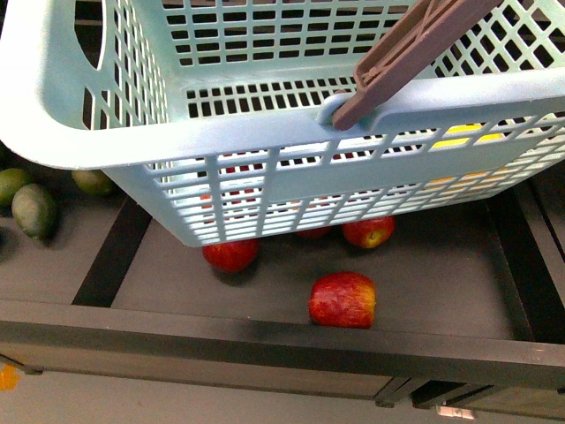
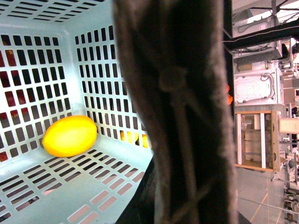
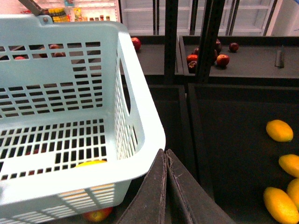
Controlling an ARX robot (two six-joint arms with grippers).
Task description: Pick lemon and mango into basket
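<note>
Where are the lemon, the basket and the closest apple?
lemon (image 2: 70, 136), left wrist view, middle of its skin.
basket (image 1: 221, 134), front view, near rim band.
apple (image 1: 342, 300), front view, centre of the fruit.

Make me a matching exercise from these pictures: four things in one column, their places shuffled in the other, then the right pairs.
Things
1. lemon
2. nearest red apple
3. green fruits
4. brown handle

Places
A. on the dark tray, clear of the basket
B. hinged on the basket's rim
C. on the basket's floor
D. at the left edge of the front view, outside the basket

Pairs: 1-C, 2-A, 3-D, 4-B
</note>
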